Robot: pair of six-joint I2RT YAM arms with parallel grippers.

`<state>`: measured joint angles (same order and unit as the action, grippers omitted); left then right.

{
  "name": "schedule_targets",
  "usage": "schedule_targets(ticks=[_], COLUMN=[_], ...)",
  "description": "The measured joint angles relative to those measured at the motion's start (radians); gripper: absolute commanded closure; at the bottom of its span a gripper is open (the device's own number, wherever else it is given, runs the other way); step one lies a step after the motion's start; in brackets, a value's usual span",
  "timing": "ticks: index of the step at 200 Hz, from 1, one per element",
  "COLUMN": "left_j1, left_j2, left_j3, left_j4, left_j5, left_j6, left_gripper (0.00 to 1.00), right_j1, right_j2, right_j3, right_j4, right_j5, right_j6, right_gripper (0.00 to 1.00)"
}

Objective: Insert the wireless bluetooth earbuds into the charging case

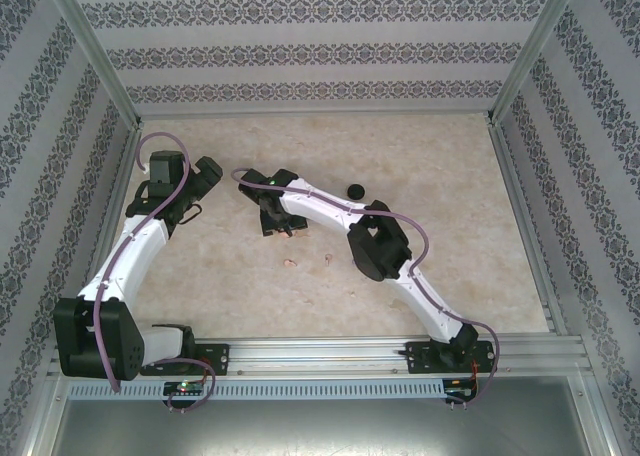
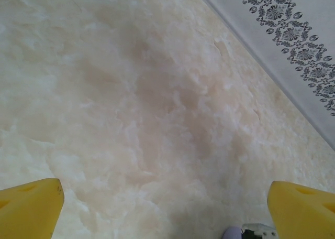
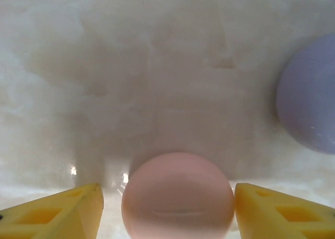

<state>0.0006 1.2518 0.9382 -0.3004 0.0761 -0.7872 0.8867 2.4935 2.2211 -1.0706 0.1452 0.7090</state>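
Observation:
A round pale pink charging case [image 3: 178, 197] lies shut on the table between the yellow fingers of my right gripper [image 3: 167, 197]. The right finger is at the case's edge, and a small gap remains on the left. The gripper is closing. Seen from above, my right gripper [image 1: 272, 226] is reaching left to mid-table. Two tiny pale pink earbuds [image 1: 290, 263] [image 1: 329, 259] lie loose on the table just in front of it. My left gripper [image 2: 165, 189] is wide open over bare table, and from above it [image 1: 210, 171] sits at the far left.
A purple round case [image 3: 309, 92] lies to the right of the pink one. A black round case [image 1: 353, 189] rests further back, right of centre. Patterned walls [image 1: 320, 51] and metal posts enclose the marble-look table [image 1: 450, 176].

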Motion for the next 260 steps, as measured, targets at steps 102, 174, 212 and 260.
schedule_targets(ticks=[102,174,212,260], left_j1=[0.000,0.000,0.000,0.000], left_j2=[-0.002,-0.002,-0.007,-0.039], left_j3=[0.000,0.000,-0.048,-0.268], left_j4=[0.000,-0.008,0.039,0.291], left_j5=[0.009,0.056,0.102,0.254], left_j6=[0.000,-0.006,0.016,0.029], left_gripper=[0.01,0.00,0.04,0.04], right_j1=[-0.008,-0.016,-0.029,-0.129], right_j2=[0.012,-0.024,-0.124,-0.377], right_j3=[0.008,-0.049,-0.178,-0.335], right_j4=[-0.002,0.041,0.099,0.251], right_j5=[-0.022,-0.063,-0.085,-0.129], right_j6=[-0.016,-0.043,-0.042,0.006], right_gripper=[0.46,0.58,0.58,0.58])
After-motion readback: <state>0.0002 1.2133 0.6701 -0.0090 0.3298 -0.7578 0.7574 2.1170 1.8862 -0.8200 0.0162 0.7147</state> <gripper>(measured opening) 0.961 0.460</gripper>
